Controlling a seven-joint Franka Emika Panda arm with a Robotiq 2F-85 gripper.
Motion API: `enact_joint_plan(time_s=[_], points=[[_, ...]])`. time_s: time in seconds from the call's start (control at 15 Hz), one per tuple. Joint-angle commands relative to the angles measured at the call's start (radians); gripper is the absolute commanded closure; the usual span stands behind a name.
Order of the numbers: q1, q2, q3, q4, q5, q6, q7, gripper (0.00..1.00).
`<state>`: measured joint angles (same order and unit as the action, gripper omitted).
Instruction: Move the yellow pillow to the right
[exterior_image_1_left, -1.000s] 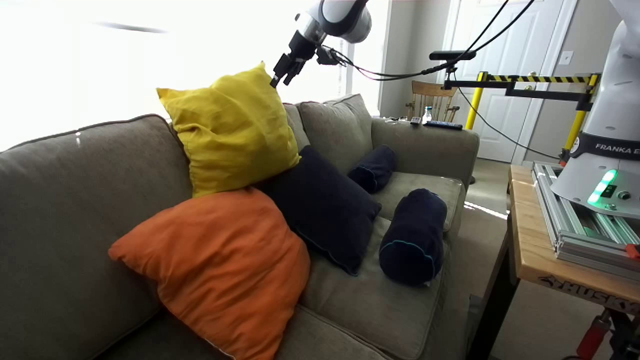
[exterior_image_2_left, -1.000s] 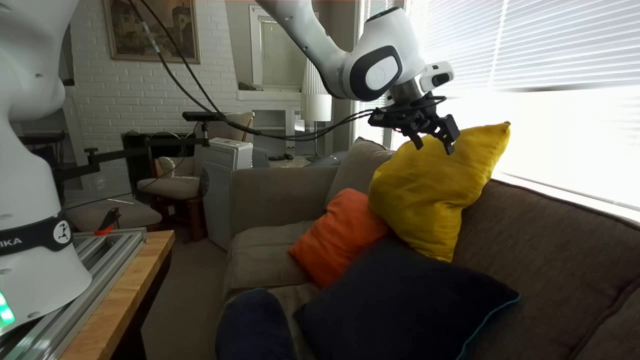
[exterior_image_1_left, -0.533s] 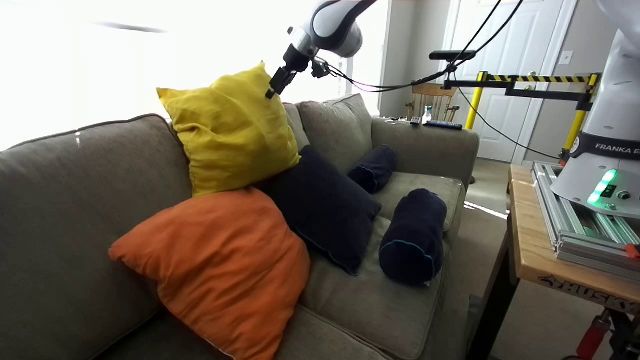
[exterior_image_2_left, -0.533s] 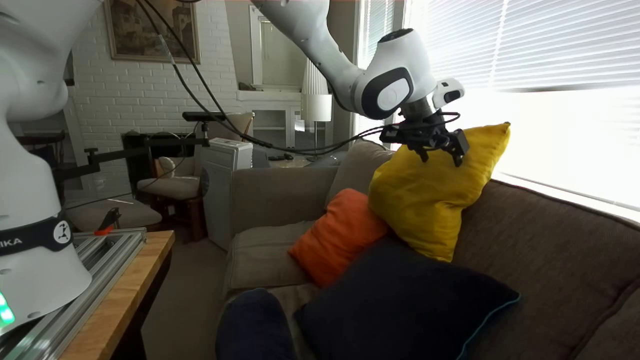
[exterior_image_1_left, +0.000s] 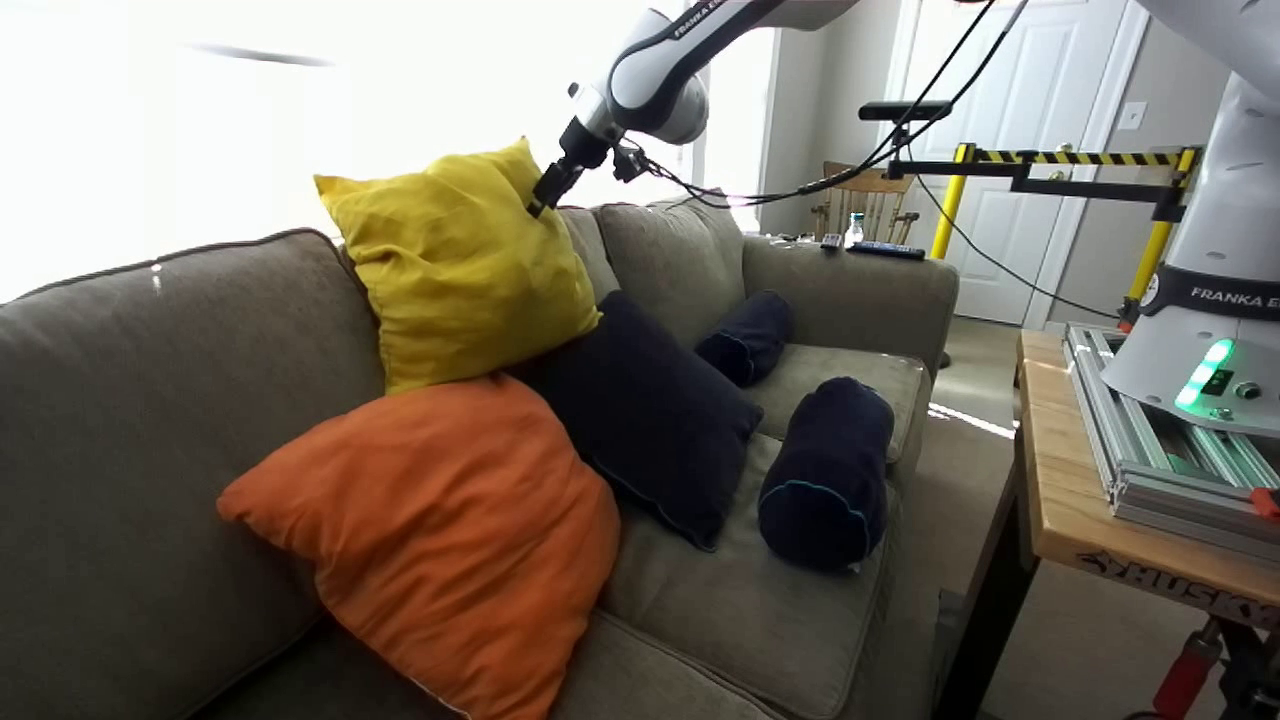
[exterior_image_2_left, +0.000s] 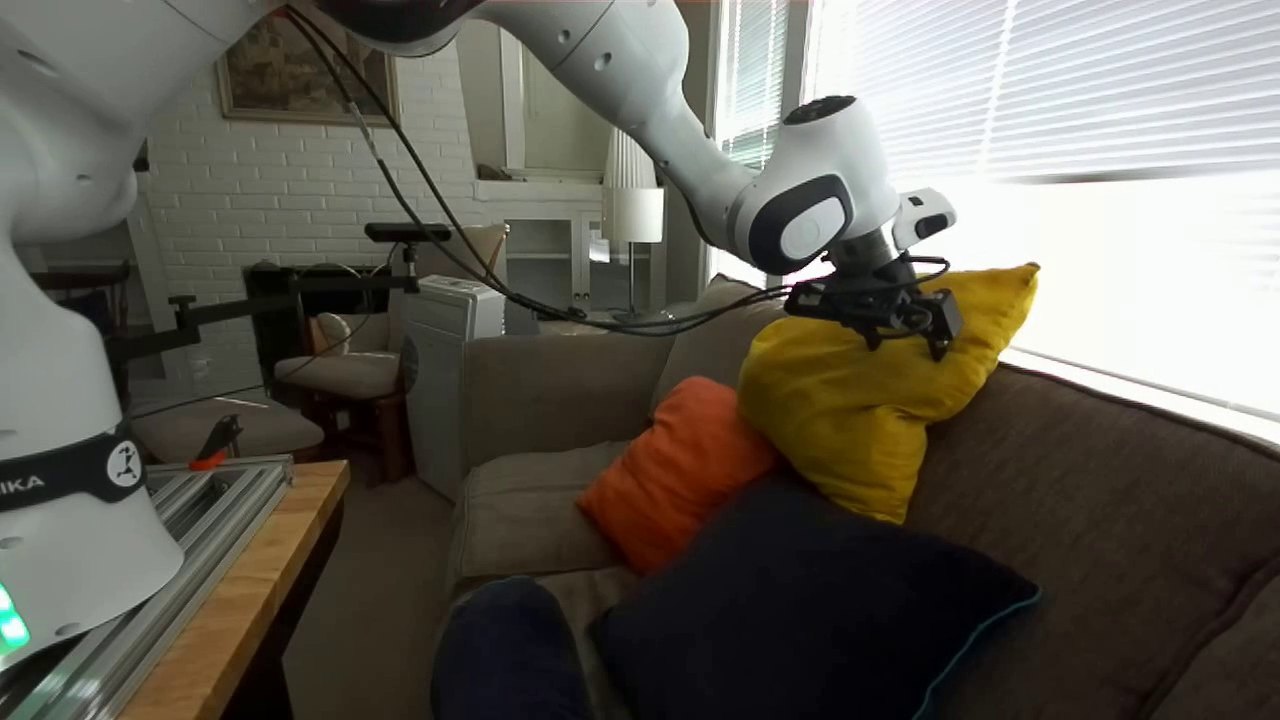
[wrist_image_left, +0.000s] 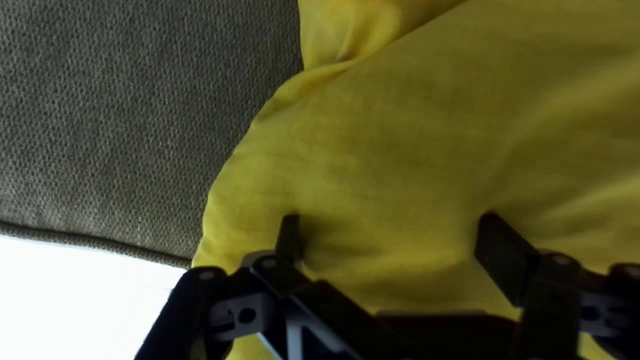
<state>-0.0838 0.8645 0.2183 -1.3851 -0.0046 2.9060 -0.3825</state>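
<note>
The yellow pillow (exterior_image_1_left: 460, 270) leans against the sofa back, above the orange pillow, in an exterior view. It also shows in an exterior view (exterior_image_2_left: 850, 395) and fills most of the wrist view (wrist_image_left: 400, 145). My gripper (exterior_image_1_left: 537, 208) is at its upper part, near the top corner. In an exterior view my gripper (exterior_image_2_left: 906, 347) points down with both fingertips at the pillow's face. In the wrist view my gripper (wrist_image_left: 390, 220) is open, fingers wide apart, with the tips seeming to press into the yellow fabric. Creases show between the fingers.
The orange pillow (exterior_image_1_left: 450, 520) lies below the yellow one. A navy square pillow (exterior_image_1_left: 650, 410) lies beside it, and navy bolsters (exterior_image_1_left: 828, 475) lie on the sofa seat. The sofa back (exterior_image_2_left: 1130, 500) runs below a bright window. A wooden bench (exterior_image_1_left: 1050, 470) carries the robot base.
My gripper has moved down from above the yellow pillow onto its upper face. The pillow's top corner has sunk and tilted slightly back toward the window.
</note>
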Motion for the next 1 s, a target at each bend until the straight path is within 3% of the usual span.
enact_joint_plan(time_s=[0.0, 0.2, 0.53, 0.93], points=[[-0.008, 0.109, 0.021, 0.151, -0.018, -0.039, -0.021, 0.41], [0.004, 0.144, 0.013, 0.213, -0.015, -0.090, -0.007, 0.63], [-0.042, 0.105, 0.100, 0.234, 0.057, -0.323, -0.047, 0.96], [-0.072, -0.051, 0.072, 0.148, 0.097, -0.508, -0.046, 0.99]])
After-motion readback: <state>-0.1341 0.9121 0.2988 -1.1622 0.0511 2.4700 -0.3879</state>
